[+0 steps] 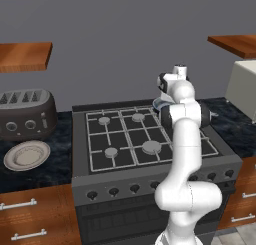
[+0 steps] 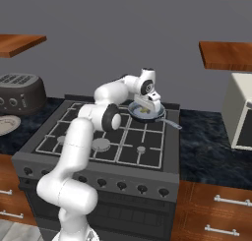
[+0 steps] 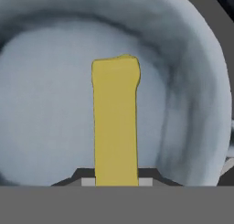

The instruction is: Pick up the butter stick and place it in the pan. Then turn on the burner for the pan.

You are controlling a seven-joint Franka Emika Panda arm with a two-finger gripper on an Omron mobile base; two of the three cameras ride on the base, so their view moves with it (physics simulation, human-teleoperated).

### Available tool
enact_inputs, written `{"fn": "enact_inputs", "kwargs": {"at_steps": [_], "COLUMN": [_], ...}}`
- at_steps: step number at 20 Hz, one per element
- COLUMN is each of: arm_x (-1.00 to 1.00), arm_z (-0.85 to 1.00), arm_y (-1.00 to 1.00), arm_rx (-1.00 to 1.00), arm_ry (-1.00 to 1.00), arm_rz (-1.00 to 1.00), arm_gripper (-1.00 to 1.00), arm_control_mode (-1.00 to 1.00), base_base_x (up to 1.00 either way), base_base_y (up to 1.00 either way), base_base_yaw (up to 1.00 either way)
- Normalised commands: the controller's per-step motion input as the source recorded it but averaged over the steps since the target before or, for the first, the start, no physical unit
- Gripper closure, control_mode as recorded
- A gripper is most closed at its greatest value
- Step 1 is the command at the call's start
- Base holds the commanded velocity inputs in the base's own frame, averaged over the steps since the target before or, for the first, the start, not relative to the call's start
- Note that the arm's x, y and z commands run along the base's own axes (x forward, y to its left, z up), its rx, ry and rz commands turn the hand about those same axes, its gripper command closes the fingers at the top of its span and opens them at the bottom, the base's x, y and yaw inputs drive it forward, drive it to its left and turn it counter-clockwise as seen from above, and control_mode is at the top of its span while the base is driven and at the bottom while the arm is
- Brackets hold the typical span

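Butter stick (image 3: 115, 122): pale yellow bar, pinched between the two fingertips (image 3: 87, 181) of the gripper (image 3: 116, 182), its free end pointing into the pan's bowl. Whether that end touches the pan floor cannot be told.

Pan (image 2: 146, 111): blue-grey inside, dark rim, on the back right burner of the stove (image 2: 106, 136). Its thin handle (image 2: 171, 123) runs out toward the stove's right edge. In the hand view the pan's curved wall bends around the butter's free end, with bare floor to either side of the bar.

Gripper, right base view (image 2: 146, 105): low over the pan, butter a small yellow fleck beneath it. In the left base view the arm's own body covers most of the pan, leaving only a sliver of rim (image 1: 159, 105).

Stove: other five burners bare; knob row (image 2: 120, 186) along the front edge.

Plate (image 1: 27, 155): cream, on the dark counter left of the stove, well apart from the pan.

Toaster (image 1: 26, 114): behind the plate.
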Motion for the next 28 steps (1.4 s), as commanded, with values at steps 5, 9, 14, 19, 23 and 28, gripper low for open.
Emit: {"fn": "enact_inputs", "kwargs": {"at_steps": [5,9,14,19,23,28], "arm_x": [0.0,0.0,-0.02,-0.46,-0.83,-1.0], "arm_z": [-0.19,-0.04,0.0,0.01,0.02,0.0], "arm_y": [0.0,0.0,0.0,0.0,0.0,0.03], "arm_rx": [0.0,0.0,0.0,0.0,0.0,0.0], "arm_ry": [0.04,0.04,0.0,-0.01,-0.01,-0.04], "arm_rz": [0.0,0.0,0.0,0.0,0.0,0.01], "arm_gripper": [1.0,-1.0,-1.0,-1.0,-1.0,-1.0], "arm_control_mode": [-1.0,-1.0,-1.0,-1.0,-1.0,-1.0], "base_base_x": [0.0,0.0,0.0,0.0,0.0,0.0], "base_base_y": [0.0,0.0,0.0,0.0,0.0,0.0], "base_base_yaw": [0.0,0.0,0.0,0.0,0.0,0.0]}}
